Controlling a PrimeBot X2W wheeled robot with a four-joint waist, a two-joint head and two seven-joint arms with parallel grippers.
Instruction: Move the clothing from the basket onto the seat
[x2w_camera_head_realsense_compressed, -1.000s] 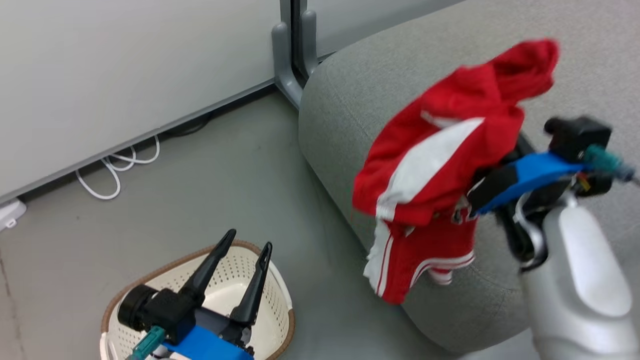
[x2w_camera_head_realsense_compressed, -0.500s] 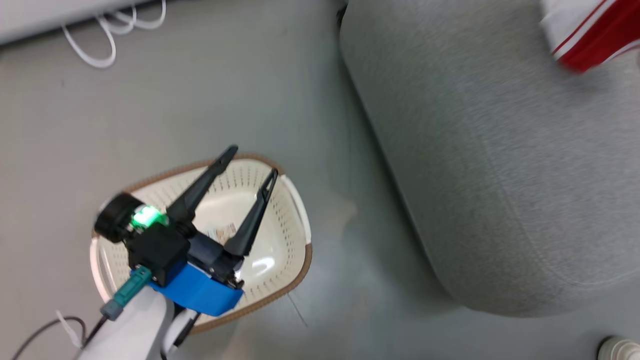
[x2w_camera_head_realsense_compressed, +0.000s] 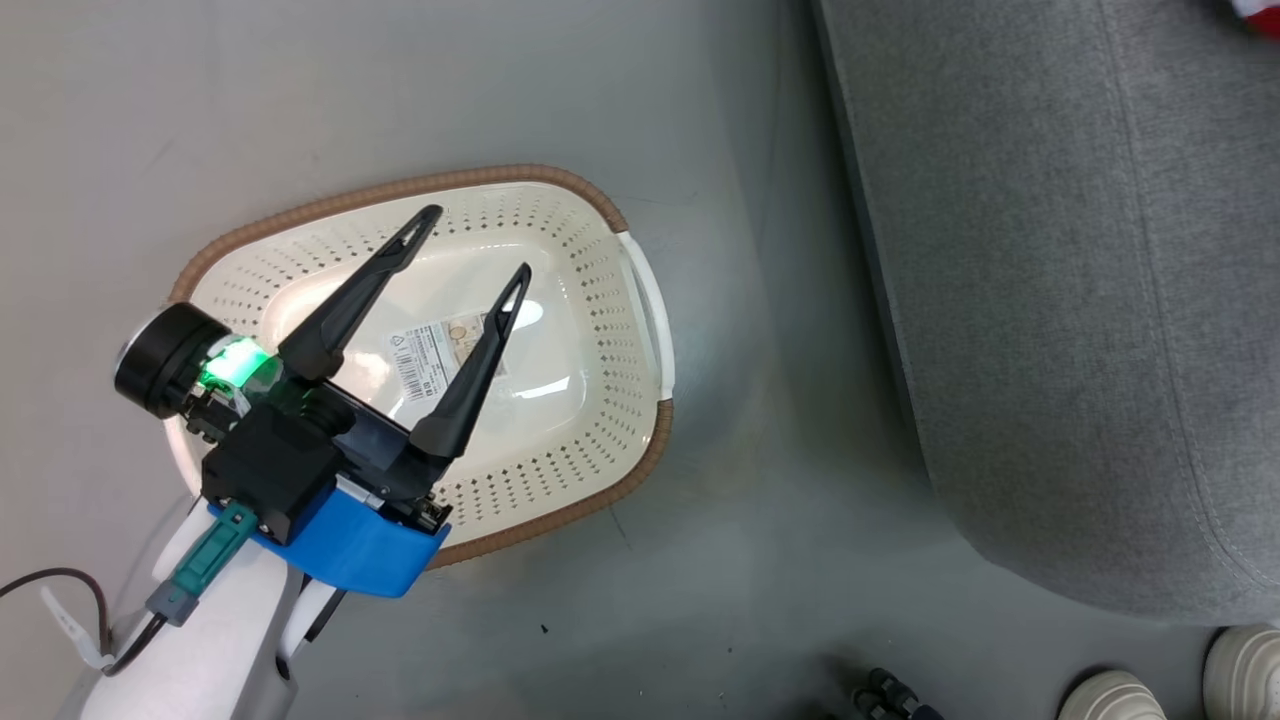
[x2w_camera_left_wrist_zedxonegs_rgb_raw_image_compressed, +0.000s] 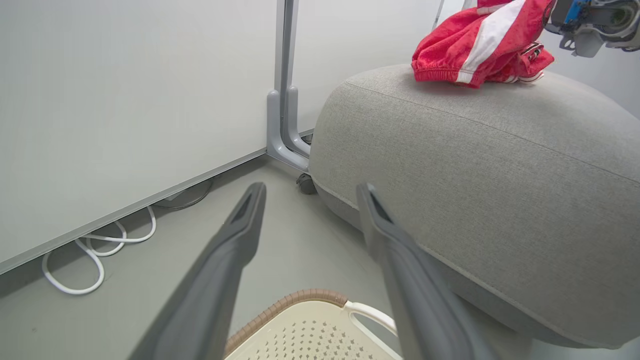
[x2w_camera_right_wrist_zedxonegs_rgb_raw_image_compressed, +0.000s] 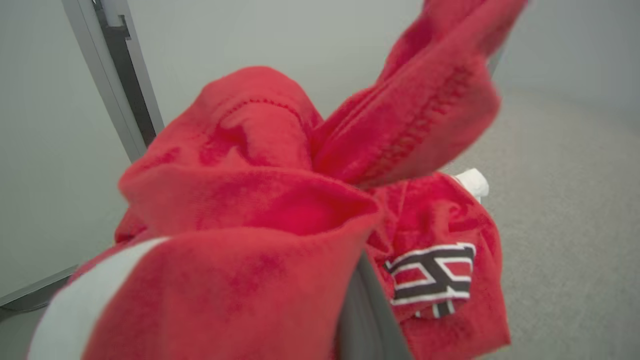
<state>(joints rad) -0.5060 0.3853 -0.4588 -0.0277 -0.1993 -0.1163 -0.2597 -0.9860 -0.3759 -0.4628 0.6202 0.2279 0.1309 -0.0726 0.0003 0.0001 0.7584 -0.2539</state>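
Left gripper (x2w_camera_head_realsense_compressed: 476, 241) spread over basket (x2w_camera_head_realsense_compressed: 590, 195), barcode label (x2w_camera_head_realsense_compressed: 440, 350) illegible, clothing (x2w_camera_left_wrist_zedxonegs_rgb_raw_image_compressed: 470, 45) on seat (x2w_camera_left_wrist_zedxonegs_rgb_raw_image_compressed: 475, 160) top, lettering (x2w_camera_right_wrist_zedxonegs_rgb_raw_image_compressed: 432, 280) folded, right gripper (x2w_camera_left_wrist_zedxonegs_rgb_raw_image_compressed: 575, 25) cloth-covered, cannot tell its hold

Clothing (x2w_camera_left_wrist_zedxonegs_rgb_raw_image_compressed: 475, 45): bright red, with one broad white stripe panel. Lettering (x2w_camera_right_wrist_zedxonegs_rgb_raw_image_compressed: 432, 280): dark, probably navy (the close view is soft), outlined in white.

Basket (x2w_camera_head_realsense_compressed: 600, 330): cream, walls patterned with rows of small holes. Rim (x2w_camera_head_realsense_compressed: 400, 190): brown, woven look. Handle (x2w_camera_head_realsense_compressed: 655, 310): white. Label (x2w_camera_head_realsense_compressed: 430, 350): white with black print.

Seat (x2w_camera_head_realsense_compressed: 1050, 300): mid grey with a fine woven fleck; reads lighter grey in the left wrist view.

Left gripper (x2w_camera_head_realsense_compressed: 476, 241): black fingers, blue bracket, green light at the base.

Floor (x2w_camera_head_realsense_compressed: 200, 100): flat grey. Wall (x2w_camera_left_wrist_zedxonegs_rgb_raw_image_compressed: 125, 100): off-white. Cable (x2w_camera_left_wrist_zedxonegs_rgb_raw_image_compressed: 70, 290): white. Shoes (x2w_camera_head_realsense_compressed: 1110, 695): off-white.
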